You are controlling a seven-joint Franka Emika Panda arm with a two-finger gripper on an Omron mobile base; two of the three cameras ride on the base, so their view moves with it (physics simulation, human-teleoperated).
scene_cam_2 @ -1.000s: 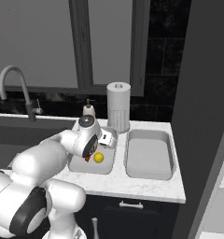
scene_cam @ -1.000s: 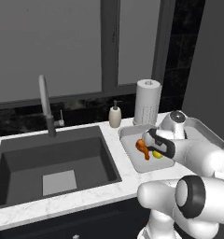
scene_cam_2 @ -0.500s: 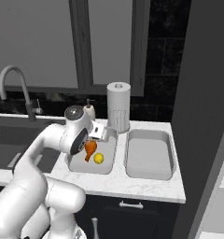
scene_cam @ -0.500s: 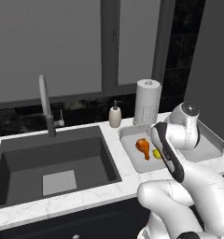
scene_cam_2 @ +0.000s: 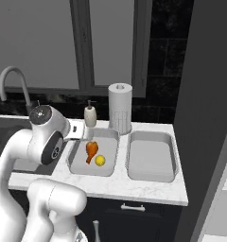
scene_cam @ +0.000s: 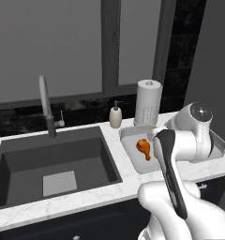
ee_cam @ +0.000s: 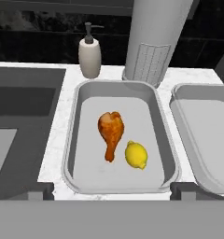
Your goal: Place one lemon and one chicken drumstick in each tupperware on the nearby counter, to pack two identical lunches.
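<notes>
Counter [scene_cam_2: 148, 189]: white marble top over dark cabinets, runs L–R across both base views.

Sink [scene_cam: 53, 164]: dark basin set in counter, at 9 o'clock of the tubs. Faucet [scene_cam: 46, 108] upright on its back rim.

Arm [scene_cam: 189, 136]: white, hangs above the counter front, over/near the L tub.

Tubs: two grey tupperware side by side on counter, long sides near each other, apart.
- L tub [ee_cam: 76, 140]: holds both food items.
- R tub [scene_cam_2: 151, 156]: at 3 o'clock of L tub; nothing seen inside.

Towel roll [ee_cam: 156, 37]: upright, at 12 o'clock of the gap between tubs, just behind L tub's far R corner.

Soap bottle [ee_cam: 89, 56]: pump type, upright, at 11 o'clock of L tub, near the sink's back corner.

Drumstick [ee_cam: 110, 133]: orange-brown, lies flat on L tub floor, about centre, thick end toward 12, bone end toward 6.

Lemon [ee_cam: 136, 155]: yellow, on L tub floor at 4 o'clock of drumstick, just beside its bone end; can't tell if touching.

Gripper [ee_cam: 107, 190]: hand view looks down on L tub; finger tips [ee_cam: 39, 190] sit wide apart at bottom edge, one per tub front corner. Jaws apart, nothing between them, clear of drumstick + lemon.
</notes>
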